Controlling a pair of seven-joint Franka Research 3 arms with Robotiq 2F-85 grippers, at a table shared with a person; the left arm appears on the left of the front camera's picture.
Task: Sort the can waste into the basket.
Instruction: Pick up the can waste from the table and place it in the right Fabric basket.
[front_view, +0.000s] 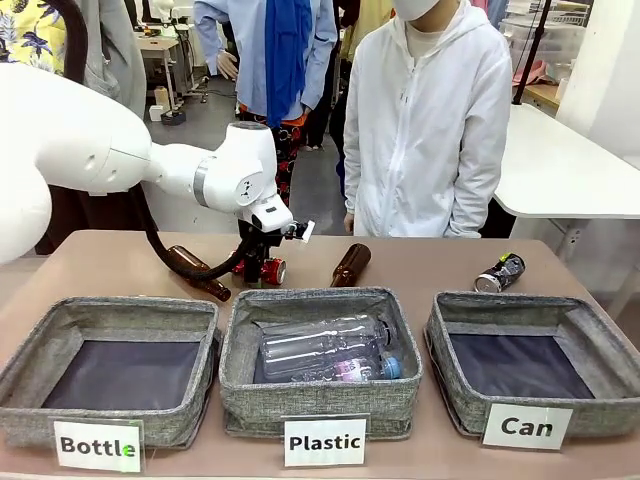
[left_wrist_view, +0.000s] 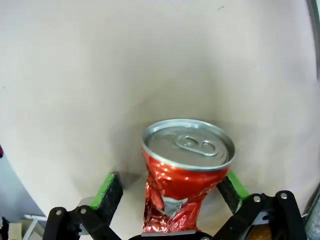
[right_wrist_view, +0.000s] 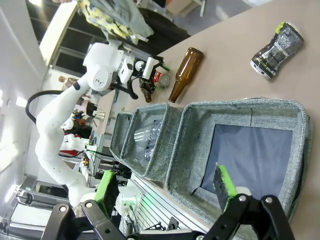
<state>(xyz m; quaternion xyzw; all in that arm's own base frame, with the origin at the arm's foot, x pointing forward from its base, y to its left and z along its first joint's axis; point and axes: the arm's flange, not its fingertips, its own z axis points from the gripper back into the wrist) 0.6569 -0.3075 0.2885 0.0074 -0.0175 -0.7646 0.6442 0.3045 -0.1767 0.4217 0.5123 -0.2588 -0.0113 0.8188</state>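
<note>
Left end effector (left_wrist_view: 170, 189): fingers apart, one green pad (left_wrist_view: 107, 186) on each side of the crushed shiny red metal drink can (left_wrist_view: 186, 167), not clamped on it; low over the tan surface (front_view: 430, 262) behind the middle basket
Right end effector (right_wrist_view: 165, 182): fingers spread wide with nothing between them, held off to the side, pointing toward the grey woven-fabric rectangular basket labelled "Can" (right_wrist_view: 240, 106)
Red can: on the surface at the far side, crumpled at the waist, round silver lid and pull tab intact
Second can: crushed black drink can with green and white markings (front_view: 499, 272), on its side just beyond the "Can" basket's far rim, apart from it
"Can" basket: rightmost of three alike, soft textured walls, dark flat inner base, white label in front
In the way: brown glass bottle (front_view: 351, 264) lying just right of the red can, between it and the black can; second brown glass bottle (front_view: 212, 288) lying on its left, crossed by a black cable (front_view: 150, 235)
Nearby: grey fabric basket labelled "Plastic" (front_view: 315, 297) in front of the red can, holding clear plastic bottles (front_view: 320, 345); grey fabric basket labelled "Bottle" (front_view: 110, 305) at the left; a person in a white hooded jacket (front_view: 430, 130) standing at the far edge
</note>
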